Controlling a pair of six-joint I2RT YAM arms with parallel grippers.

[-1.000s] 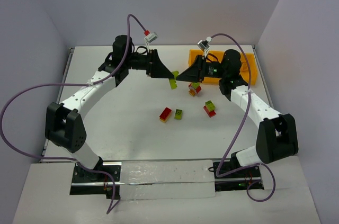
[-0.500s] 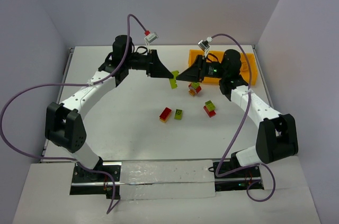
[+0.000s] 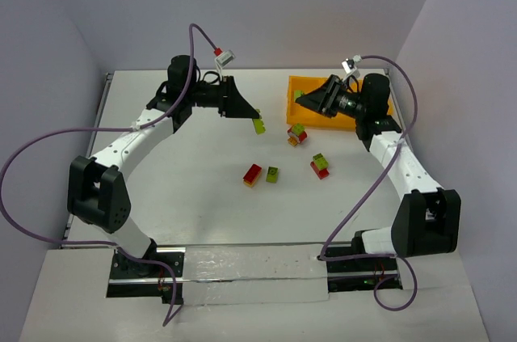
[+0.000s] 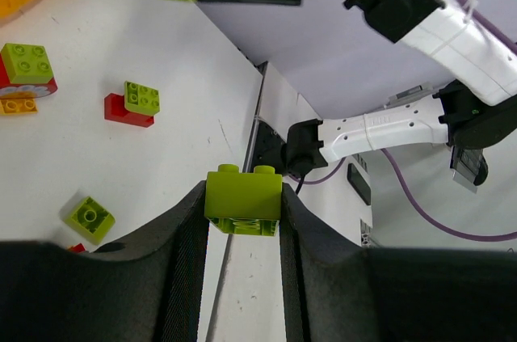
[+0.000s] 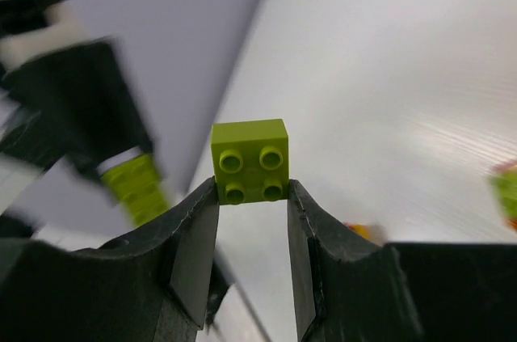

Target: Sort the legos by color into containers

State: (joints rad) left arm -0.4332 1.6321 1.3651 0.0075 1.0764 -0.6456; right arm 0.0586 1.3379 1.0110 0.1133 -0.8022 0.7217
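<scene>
So the left gripper [image 3: 256,119] is clamped on a lime brick [image 4: 242,200], up over the middle of the desk, nearer the far edge. The right gripper [image 3: 301,97] pinches a second lime brick [image 5: 250,162] at the left end of the orange tray [image 3: 292,85], by the far right corner.

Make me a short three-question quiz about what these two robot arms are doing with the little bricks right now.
1. True or false: the left gripper is empty.
2. What colour is the brick in the right gripper? A red, B lime green, C yellow.
3. Fill in: in the top view, the ____ gripper shows over the orange tray.

Key:
1. False; it grips a lime green lego.
2. B.
3. Right.
</scene>
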